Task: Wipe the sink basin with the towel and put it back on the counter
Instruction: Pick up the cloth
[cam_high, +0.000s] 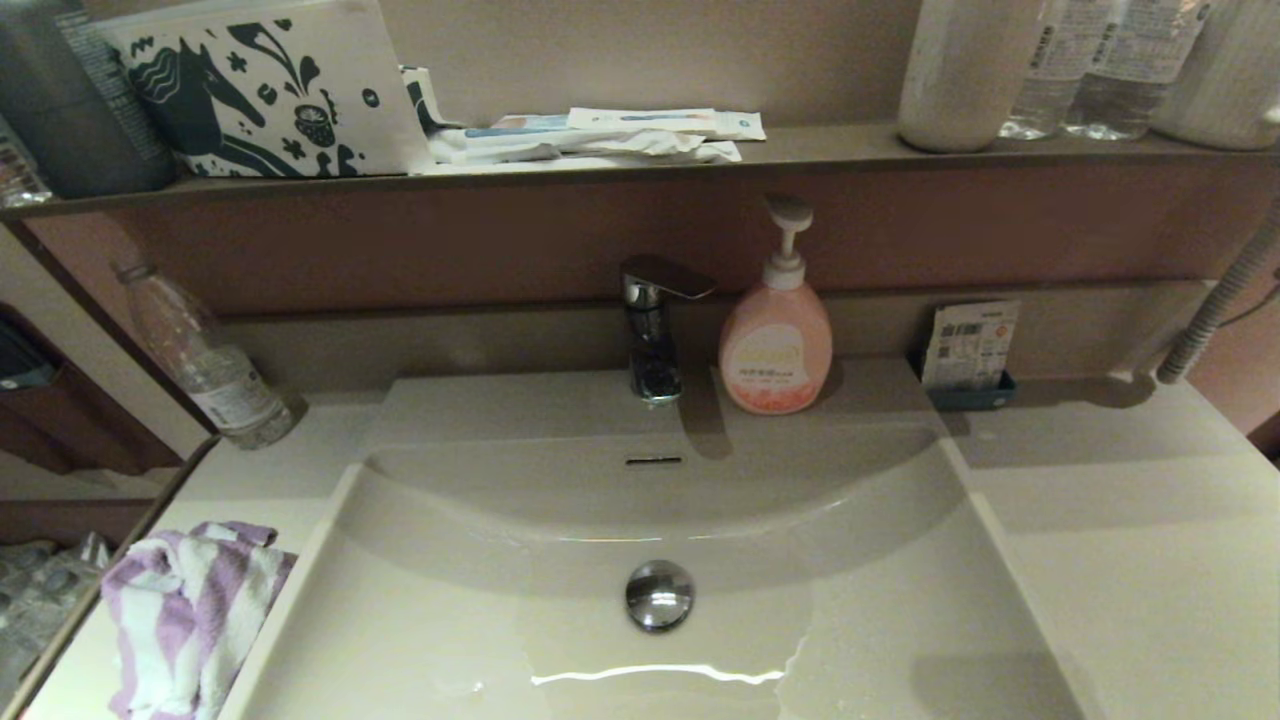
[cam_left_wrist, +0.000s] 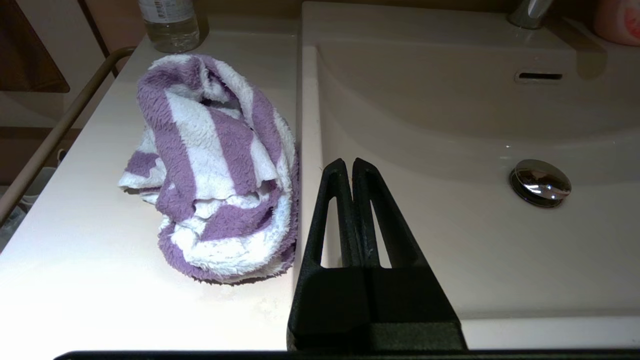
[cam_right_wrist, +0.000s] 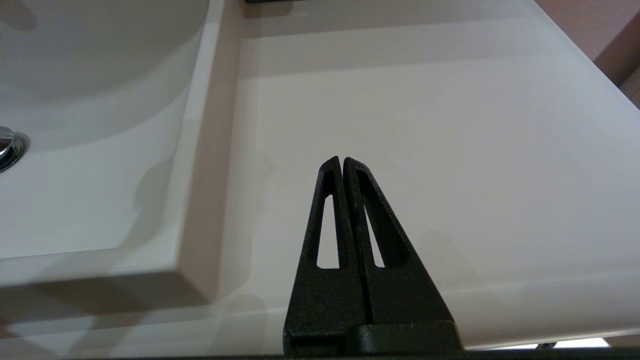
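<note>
Nearby, towel (cam_left_wrist: 215, 170) bunched on counter (cam_left_wrist: 90, 280) — left gripper (cam_left_wrist: 348, 165) clenched (empty), right gripper (cam_right_wrist: 342, 162) clenched, labels unreadable.

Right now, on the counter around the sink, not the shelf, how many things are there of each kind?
Towels: 1, the striped towel
Water bottles: 1, the clear bottle
Soap bottles: 1, the pink pump bottle
Card holders: 1, the small blue holder with packets
Total: 4
</note>
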